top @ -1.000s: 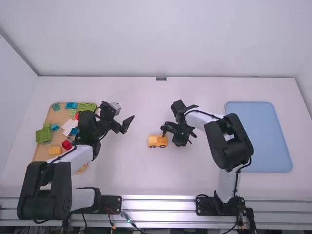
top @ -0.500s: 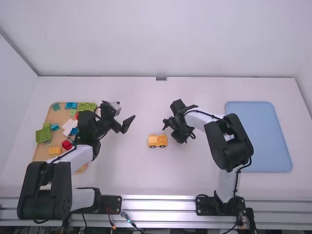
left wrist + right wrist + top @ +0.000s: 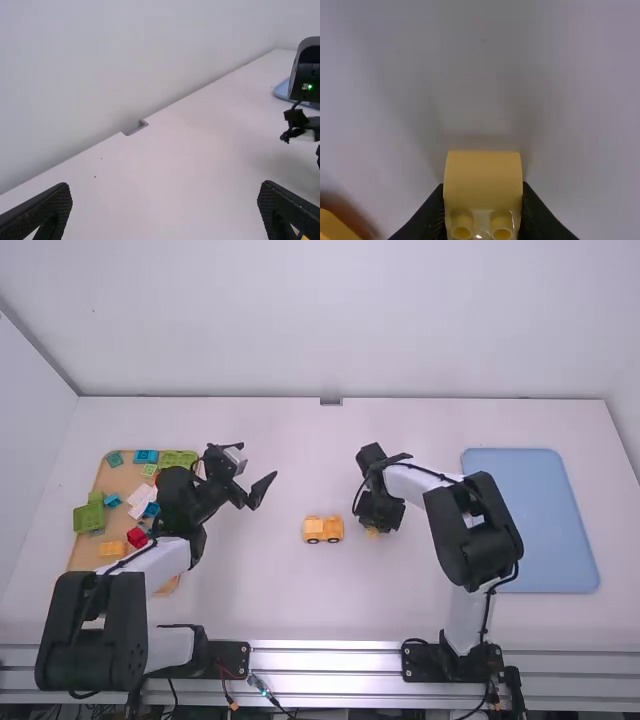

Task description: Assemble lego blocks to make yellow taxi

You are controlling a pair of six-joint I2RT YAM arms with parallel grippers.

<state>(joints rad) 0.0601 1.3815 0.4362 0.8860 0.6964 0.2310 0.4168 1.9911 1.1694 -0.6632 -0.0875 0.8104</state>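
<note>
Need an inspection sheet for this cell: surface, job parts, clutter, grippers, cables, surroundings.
Surface: white table; small dark specks toward the far edge
Job's things: wheeled yellow build mid-table; yellow block beside it, studs visible, table contact unclear
Clutter: mixed loose blocks on tan board, partly hidden by left arm; blue tray at right
Left gripper: open, nothing seen between fingers
Right gripper: shut on the yellow block
Cables: black cable along right arm; more wiring near left base
Surroundings: white wall behind, metal rail at bases; people, nothing seen
</note>
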